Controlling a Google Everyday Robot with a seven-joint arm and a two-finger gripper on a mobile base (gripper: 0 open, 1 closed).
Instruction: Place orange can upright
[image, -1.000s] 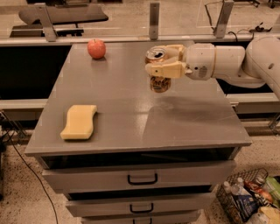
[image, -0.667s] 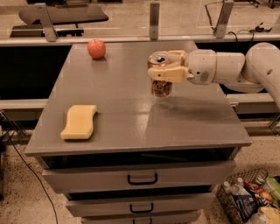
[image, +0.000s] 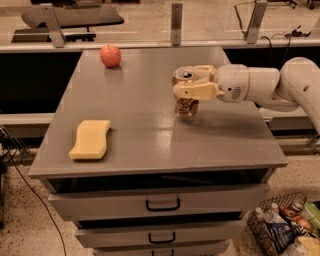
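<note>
The orange can (image: 186, 106) stands upright on the grey tabletop (image: 145, 130), right of the middle, its silver top with pull tab facing up. My gripper (image: 192, 83) reaches in from the right on a white arm. Its cream fingers (image: 195, 91) sit on either side of the can's upper part and cover its middle. The can's base rests on the table.
A red apple (image: 110, 55) sits at the back left of the table. A yellow wavy sponge (image: 91, 138) lies at the front left. Drawers (image: 162, 204) are below the front edge. A basket of bottles (image: 282, 225) stands on the floor at the right.
The gripper and the can have moved down slightly, and the can now rests on the tabletop. The apple and sponge have not moved.
</note>
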